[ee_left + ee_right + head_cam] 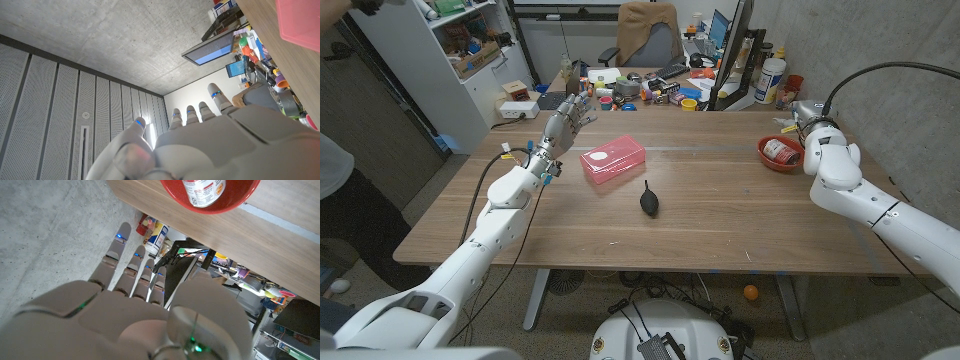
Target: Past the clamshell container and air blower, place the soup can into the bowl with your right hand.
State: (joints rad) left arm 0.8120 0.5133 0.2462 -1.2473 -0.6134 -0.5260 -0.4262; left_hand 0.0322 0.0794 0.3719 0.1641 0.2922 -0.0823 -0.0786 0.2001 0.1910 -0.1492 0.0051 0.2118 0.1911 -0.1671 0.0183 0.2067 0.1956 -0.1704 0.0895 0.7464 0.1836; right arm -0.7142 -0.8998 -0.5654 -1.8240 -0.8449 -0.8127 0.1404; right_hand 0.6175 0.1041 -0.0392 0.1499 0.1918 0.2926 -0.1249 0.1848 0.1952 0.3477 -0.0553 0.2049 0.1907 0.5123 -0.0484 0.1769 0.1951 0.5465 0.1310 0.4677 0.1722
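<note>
The soup can [779, 150] lies on its side inside the red bowl [763, 155] at the table's right. My right hand [807, 116] hovers just beyond the bowl on its far right side, fingers straight and apart, holding nothing. In the right wrist view the soup can [202, 191] sits in the bowl [235, 202], clear of my right hand [135, 305]. The pink clamshell container [612, 161] and the black air blower [649, 200] stand mid-table. My left hand [563, 125] is raised left of the container, fingers spread and empty; the left wrist view shows this hand [210, 140] and the container's corner [300, 22].
Cups, bottles and small items crowd the table's far edge, with a monitor [732, 50] and a white bottle [770, 80] behind the bowl. A chair [650, 35] stands beyond. A person [335, 170] is at the left edge.
</note>
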